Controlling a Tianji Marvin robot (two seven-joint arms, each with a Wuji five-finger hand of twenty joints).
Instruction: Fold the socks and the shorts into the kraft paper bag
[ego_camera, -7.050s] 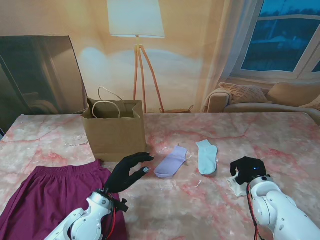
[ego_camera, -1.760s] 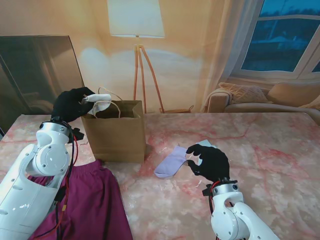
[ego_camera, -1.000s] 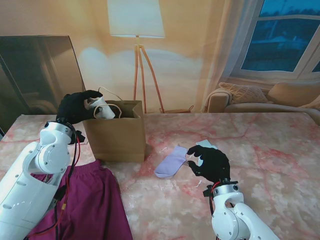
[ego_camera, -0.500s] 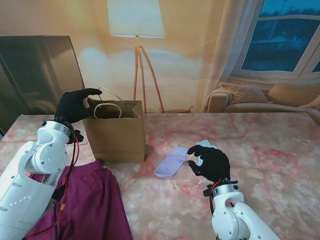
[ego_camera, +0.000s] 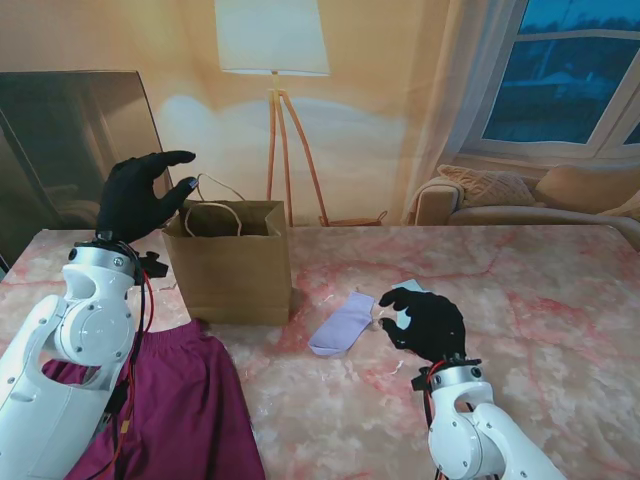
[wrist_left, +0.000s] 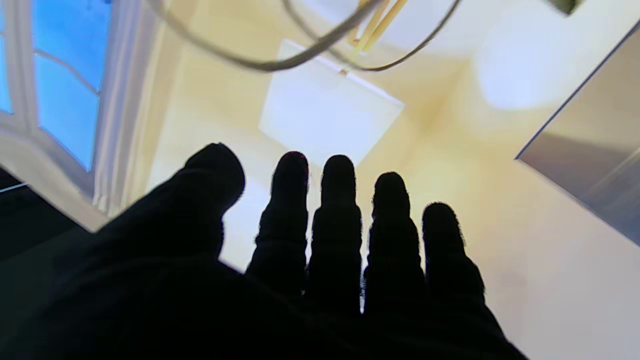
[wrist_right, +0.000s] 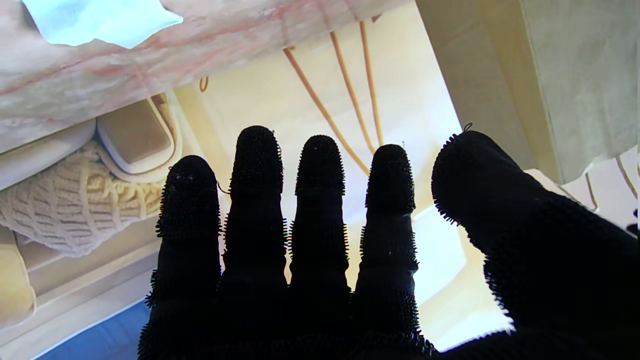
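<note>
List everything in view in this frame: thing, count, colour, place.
kraft paper bag: 1, brown, upright, table's left half
lavender sock: 1, flat, right of the bag
light blue sock: 1, mostly hidden behind the right robot hand
shorts: 1, magenta, near left corner
table: 1, pink marble
floor lamp: 1, white shade, behind the bag
sofa: 1, beige, far right
left robot hand: black, open, beside the bag's rim
right robot hand: black, open, over the blue sock
</note>
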